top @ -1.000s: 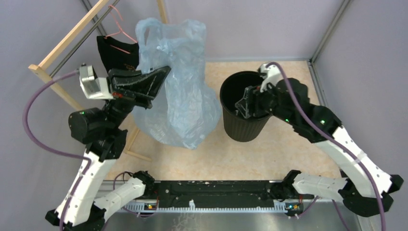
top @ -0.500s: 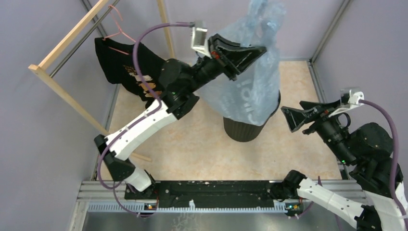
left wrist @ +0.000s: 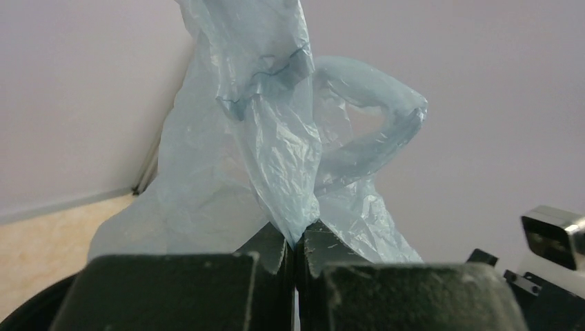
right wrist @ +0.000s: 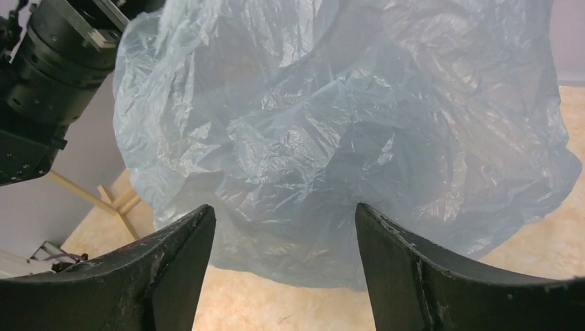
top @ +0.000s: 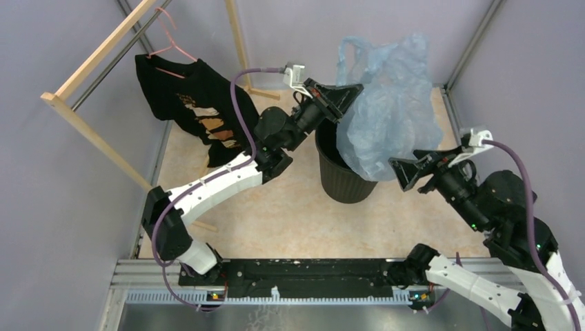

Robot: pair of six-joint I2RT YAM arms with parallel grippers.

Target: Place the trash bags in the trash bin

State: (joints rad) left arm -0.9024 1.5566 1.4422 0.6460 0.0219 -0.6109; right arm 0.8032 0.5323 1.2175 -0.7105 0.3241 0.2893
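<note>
The pale-blue trash bag (top: 390, 114) hangs over the right half of the black ribbed trash bin (top: 345, 181), its lower part draped across the rim. My left gripper (top: 355, 90) is shut on a fold of the bag (left wrist: 276, 158) above the bin's rim. My right gripper (top: 400, 172) is open and empty, just right of the bin, its jaws pointing at the bag (right wrist: 345, 138), which fills the right wrist view. The bin's right side is hidden behind the film.
A black T-shirt (top: 190, 107) hangs on a pink hanger from a wooden rack (top: 96, 62) at the back left. Pale lavender walls enclose the beige floor (top: 276, 214). A metal rail (top: 296, 276) runs along the near edge.
My left gripper has lowered the bag toward the bin's rim, and the bag has swung right. My right gripper has moved right and slightly up, away from the bin.
</note>
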